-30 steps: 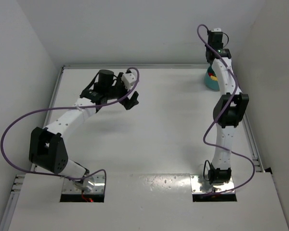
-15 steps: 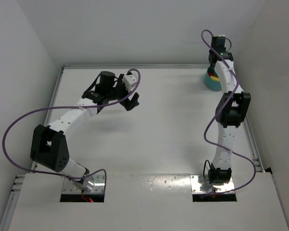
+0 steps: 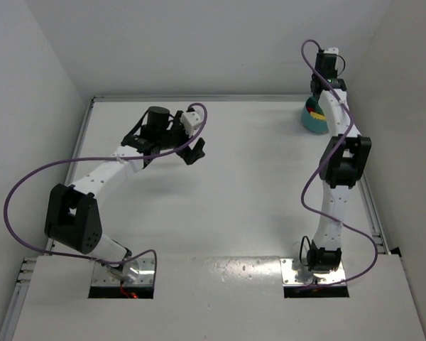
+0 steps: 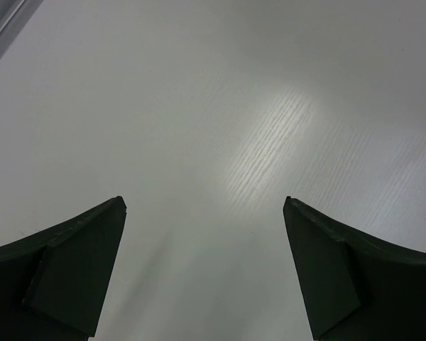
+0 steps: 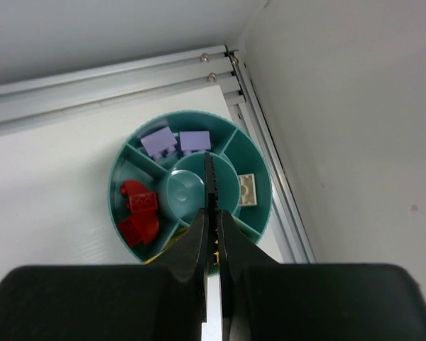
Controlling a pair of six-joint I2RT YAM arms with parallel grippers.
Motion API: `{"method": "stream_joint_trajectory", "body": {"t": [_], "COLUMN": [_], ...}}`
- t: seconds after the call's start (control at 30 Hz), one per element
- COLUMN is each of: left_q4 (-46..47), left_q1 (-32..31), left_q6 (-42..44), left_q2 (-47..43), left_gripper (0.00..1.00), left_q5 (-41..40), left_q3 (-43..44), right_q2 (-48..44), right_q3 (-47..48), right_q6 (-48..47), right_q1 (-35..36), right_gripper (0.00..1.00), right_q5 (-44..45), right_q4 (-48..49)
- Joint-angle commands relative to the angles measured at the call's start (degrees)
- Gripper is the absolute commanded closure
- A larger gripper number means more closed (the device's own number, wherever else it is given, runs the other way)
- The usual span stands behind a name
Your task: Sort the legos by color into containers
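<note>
My right hand (image 5: 209,168), shut on a thin black piece, hangs over the corner bowl (image 5: 118,170), legos (image 5: 160,144) sorted inside; my left hand (image 4: 204,204) gapes, empty. Drop not yet done; next, let the piece go into the bowl.

White table (image 3: 255,199) between plain white walls (image 3: 199,42).
Boxed in at back, left and right; edged along the far and side borders with aluminium rail (image 5: 92,85); evenly lit, with one soft streak of glare (image 4: 270,149) on the matte surface.
</note>
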Motion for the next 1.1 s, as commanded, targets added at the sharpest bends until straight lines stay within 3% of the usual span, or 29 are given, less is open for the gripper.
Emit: {"method": "stream_joint_trajectory", "body": {"t": [0.0, 0.63, 0.77, 1.07], "left_q4": [2.21, 2.21, 2.21, 1.16], "left_q1": [-0.57, -0.57, -0.57, -0.57], "left_q6": [-1.3, -1.83, -2.36, -2.36], "left_q2": [-0.08, 0.97, 1.5, 1.5], "left_gripper": [0.01, 0.01, 0.01, 0.01], "left_q5": [1.04, 1.56, 1.56, 1.56], "left_q3": [0.12, 1.18, 1.7, 2.22], "right_q2": [-1.2, 1.26, 1.87, 4.77], "right_q3": [-3.83, -2.88, -2.88, 0.19], "right_q6": [1.21, 1.73, 2.26, 2.79], "right_q1": [-0.34, -1.4, -1.92, -2.45], "right_gripper": [0.95, 0.98, 0.93, 0.91], "right_q5": [-0.64, 1.01, 3.03, 2.34], "right_q4": [6.18, 9.97, 10.67, 10.68]}}
